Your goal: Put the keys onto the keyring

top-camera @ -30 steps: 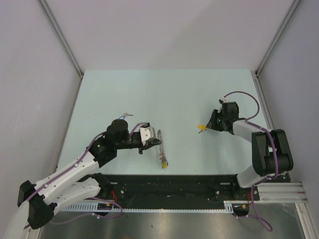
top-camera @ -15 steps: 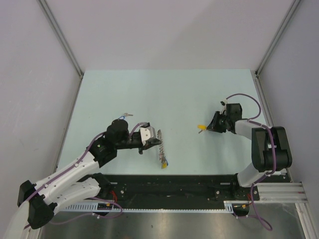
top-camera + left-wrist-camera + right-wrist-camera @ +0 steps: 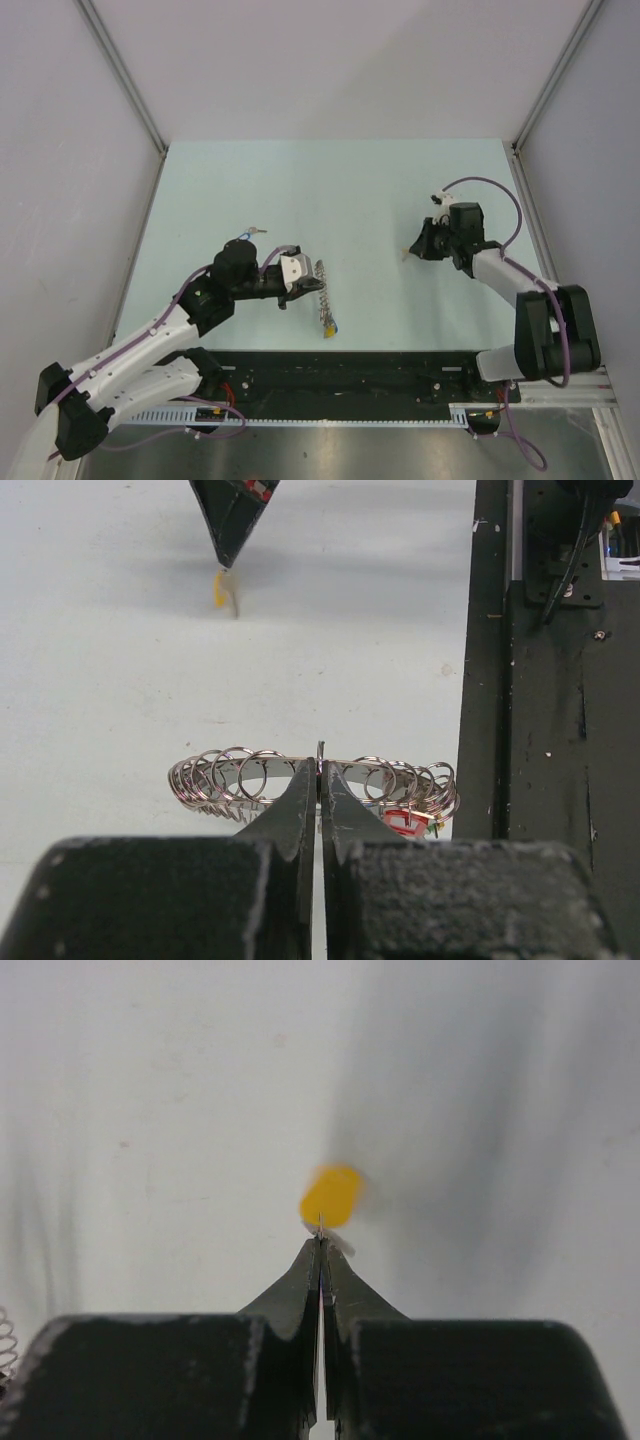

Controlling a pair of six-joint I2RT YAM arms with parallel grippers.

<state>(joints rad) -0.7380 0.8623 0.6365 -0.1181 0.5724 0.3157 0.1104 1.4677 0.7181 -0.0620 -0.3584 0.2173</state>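
Note:
My left gripper (image 3: 308,277) (image 3: 320,772) is shut on the keyring (image 3: 323,298) (image 3: 230,777), a grey ring held edge-on and fringed with small split rings and a red tag. Out on the right side of the table, my right gripper (image 3: 411,250) (image 3: 320,1237) is shut on the yellow-tagged key (image 3: 330,1196) (image 3: 222,588), pinching it at the small ring by its tag; the tag is blurred and hangs just beyond the tips. The blue-tagged key (image 3: 249,233) lies on the table behind the left wrist.
A black rail (image 3: 350,372) (image 3: 560,680) runs along the table's near edge, just right of the keyring in the left wrist view. Grey walls (image 3: 60,150) enclose the pale table (image 3: 330,190) on the left, back and right.
My right gripper has shut on the yellow-tagged key and shifted slightly back; the yellow tag that lay beside its tips is now under them. The left gripper and keyring have not moved.

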